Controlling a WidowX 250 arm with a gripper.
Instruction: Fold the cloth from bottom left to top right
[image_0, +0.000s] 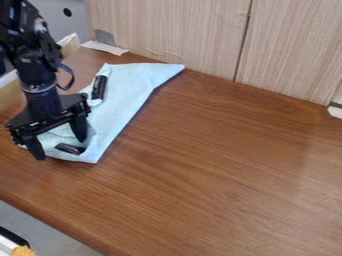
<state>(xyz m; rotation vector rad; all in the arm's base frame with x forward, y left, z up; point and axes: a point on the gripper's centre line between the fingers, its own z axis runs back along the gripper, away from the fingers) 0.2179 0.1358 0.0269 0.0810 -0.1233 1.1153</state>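
Hanging low over the cloth (125, 102), here's the gripper (60, 148), at the near end of it, jaws spread wide, nothing pinched! This looks like the grasping step, with the fold still to be made. Next it needs a firm bite on the near left corner, then a lift and a sweep toward the far right; catch too little and that cloth could slip free.

And the cloth itself? Pale blue, soft-looking, lying on the left side of the brown table (220, 165), stretched from near left to a point by the wooden panel (180, 35). It's rumpled at the near end, with one dark piece (70, 148) there and another (99, 87) farther up.
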